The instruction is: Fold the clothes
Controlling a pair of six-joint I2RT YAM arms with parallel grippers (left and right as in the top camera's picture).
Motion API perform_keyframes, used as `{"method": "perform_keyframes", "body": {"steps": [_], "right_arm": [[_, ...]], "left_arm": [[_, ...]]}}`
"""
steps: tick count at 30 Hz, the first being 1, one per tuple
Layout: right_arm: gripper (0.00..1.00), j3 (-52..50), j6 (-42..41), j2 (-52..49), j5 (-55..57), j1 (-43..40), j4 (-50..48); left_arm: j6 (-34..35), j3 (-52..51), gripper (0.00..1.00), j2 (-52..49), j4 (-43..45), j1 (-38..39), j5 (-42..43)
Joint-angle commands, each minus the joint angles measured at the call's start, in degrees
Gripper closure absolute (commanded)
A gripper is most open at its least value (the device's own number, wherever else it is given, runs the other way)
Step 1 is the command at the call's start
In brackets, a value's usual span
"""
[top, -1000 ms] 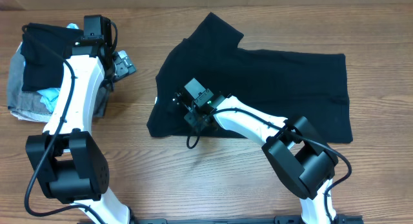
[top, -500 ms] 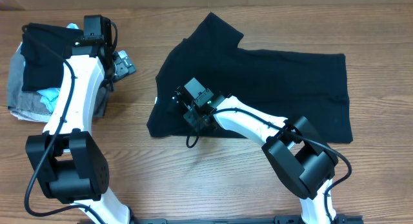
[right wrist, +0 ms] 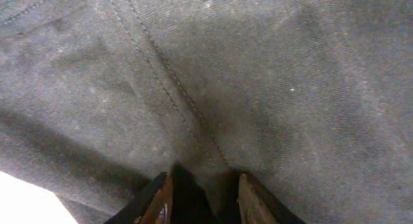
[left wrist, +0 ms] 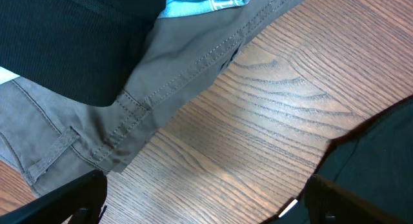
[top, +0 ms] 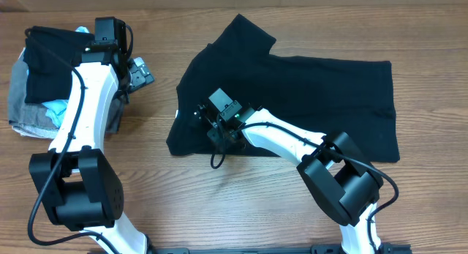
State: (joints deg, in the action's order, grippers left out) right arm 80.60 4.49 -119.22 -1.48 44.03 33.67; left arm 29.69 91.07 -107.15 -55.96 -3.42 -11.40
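Note:
The black T-shirt (top: 314,93) lies spread on the wooden table, its neck end to the left and a small white label (top: 178,113) at its edge. My right gripper (top: 204,121) presses down on the shirt's left part. In the right wrist view its fingers (right wrist: 205,192) stand a little apart, open, with a raised ridge of the black fabric (right wrist: 258,75) and a seam between them. My left gripper (top: 141,69) hovers wide open over bare wood left of the shirt. Nothing lies between its fingertips (left wrist: 206,208). The shirt's edge (left wrist: 381,159) shows beside its right finger.
A pile of other garments sits at the table's left edge: a grey one (top: 22,107), a light-blue one (top: 55,111) and a dark one (top: 47,56) on top. The grey garment's hem (left wrist: 181,62) reaches close to my left gripper. Bare wood lies in front of the shirt.
The right gripper's jaws were already a little apart and have since opened slightly wider, staying at the same spot on the shirt. The left arm and the shirt have not moved.

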Motion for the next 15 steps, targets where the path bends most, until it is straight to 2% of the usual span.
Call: {"method": "perform_keyframes", "body": {"steps": [1, 15], "right_arm": [[0.62, 0.81, -0.20, 1.22, -1.84, 0.44, -0.13], [0.62, 0.79, -0.15, 0.02, 0.79, 0.26, -2.75]], "left_arm": [[0.79, 0.02, 0.00, -0.85, -0.13, 0.09, -0.39], [0.79, 0.02, 0.00, -0.85, -0.13, 0.09, -0.39]]}}
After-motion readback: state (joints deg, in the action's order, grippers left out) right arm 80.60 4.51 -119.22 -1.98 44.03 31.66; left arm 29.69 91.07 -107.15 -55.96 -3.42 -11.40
